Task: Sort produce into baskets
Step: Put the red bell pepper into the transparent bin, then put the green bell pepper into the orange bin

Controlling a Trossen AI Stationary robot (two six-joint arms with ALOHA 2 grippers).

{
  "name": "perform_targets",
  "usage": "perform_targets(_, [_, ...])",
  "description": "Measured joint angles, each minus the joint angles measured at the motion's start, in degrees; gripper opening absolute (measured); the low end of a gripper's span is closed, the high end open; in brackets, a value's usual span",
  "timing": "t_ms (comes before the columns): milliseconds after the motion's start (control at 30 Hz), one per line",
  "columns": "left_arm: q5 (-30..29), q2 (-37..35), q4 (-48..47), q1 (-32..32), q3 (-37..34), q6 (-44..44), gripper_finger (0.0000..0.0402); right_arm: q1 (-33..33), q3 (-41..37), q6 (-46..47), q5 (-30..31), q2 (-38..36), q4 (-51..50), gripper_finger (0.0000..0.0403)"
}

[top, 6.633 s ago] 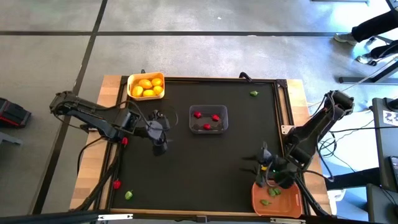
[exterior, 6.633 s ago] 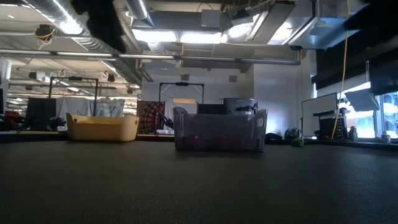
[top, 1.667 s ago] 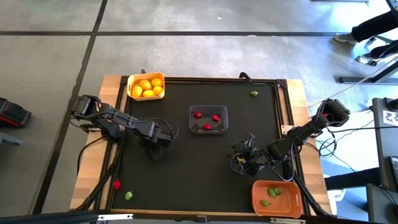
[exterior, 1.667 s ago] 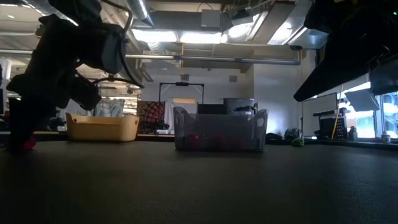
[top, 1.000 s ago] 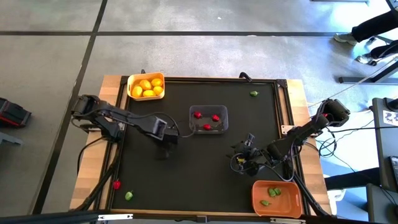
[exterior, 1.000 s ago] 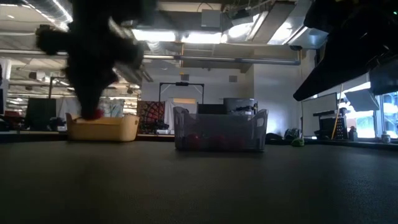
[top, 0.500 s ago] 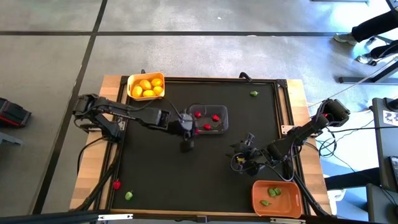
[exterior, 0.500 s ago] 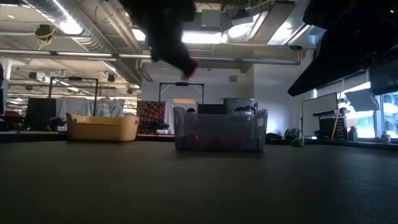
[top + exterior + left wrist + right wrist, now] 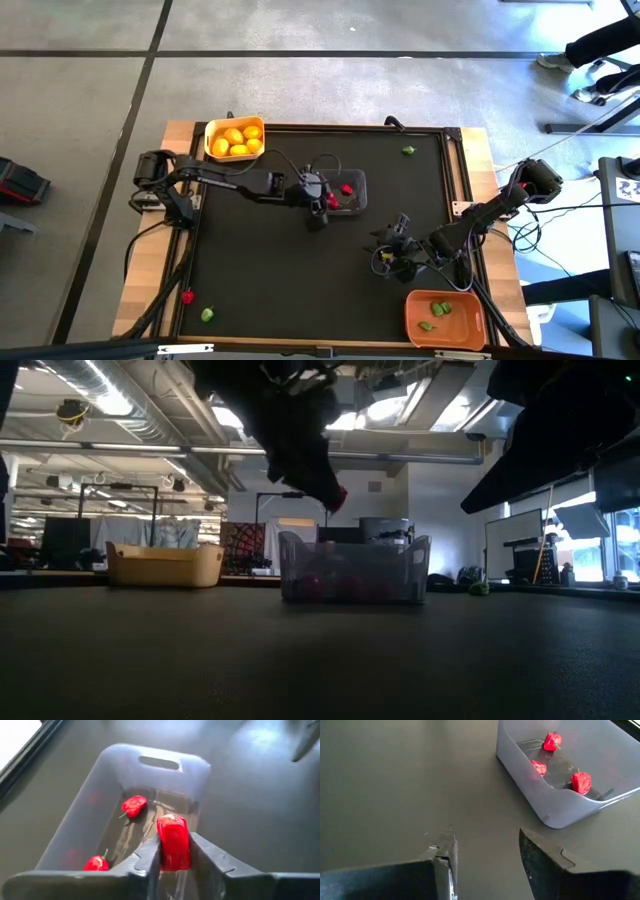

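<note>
1. Red piece, clenched in your left gripper, is now hanging over the clear basket, having just travelled in from its left.
2. Release is looking imminent.
3. Right gripper is waiting released, near that basket.

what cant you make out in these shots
- Low view: the left gripper is a dark silhouette; only the red piece shows.
- High view: the left gripper covers part of the clear basket, so the count inside is unsure.
- Low view: the orange basket is out of frame.
</note>
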Motion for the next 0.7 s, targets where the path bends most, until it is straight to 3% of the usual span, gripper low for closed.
perform_targets(333, [0.23,-0.97,-1.40,0.04,0.45,-2.73,0.0208,0.00,0.00,-0.02,0.00,0.00,-0.07,0.0151])
perform_targets(700, [0.42,-8.66,-13.28,-8.55,2.89,-4.53,0.0210,0.00,0.00,-0.91,0.04,0.00,-0.13,0.0151])
